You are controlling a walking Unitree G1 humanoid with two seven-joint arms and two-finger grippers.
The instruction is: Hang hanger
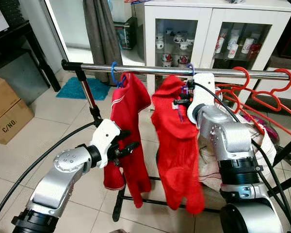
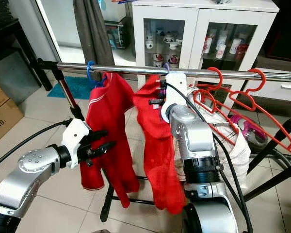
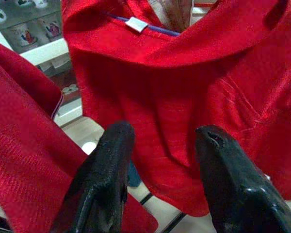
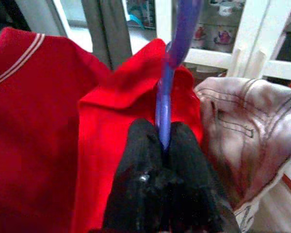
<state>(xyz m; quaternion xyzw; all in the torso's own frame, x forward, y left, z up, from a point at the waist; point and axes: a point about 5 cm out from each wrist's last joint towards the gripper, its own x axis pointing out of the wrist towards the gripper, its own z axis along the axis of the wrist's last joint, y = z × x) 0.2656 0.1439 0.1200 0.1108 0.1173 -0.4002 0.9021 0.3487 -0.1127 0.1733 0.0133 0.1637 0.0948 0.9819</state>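
A chrome clothes rail (image 1: 150, 70) runs across in front of me. A red garment (image 1: 177, 141) hangs on a purple hanger (image 4: 164, 102), whose hook (image 1: 190, 71) sits at the rail. My right gripper (image 4: 162, 133) is raised just under the rail and shut on that hanger's neck. Further left hangs another red garment (image 1: 128, 126) on a blue hanger (image 1: 114, 73). My left gripper (image 3: 160, 136) is open beside that garment's lower part (image 1: 127, 141), holding nothing.
Several empty red hangers (image 1: 252, 92) hang on the rail's right part. A whitish garment (image 4: 242, 131) lies behind the right arm. A white glass-door cabinet (image 1: 218, 29) stands behind, a cardboard box (image 1: 7, 116) at far left, and black cables (image 1: 34, 165) loop past the rack's legs.
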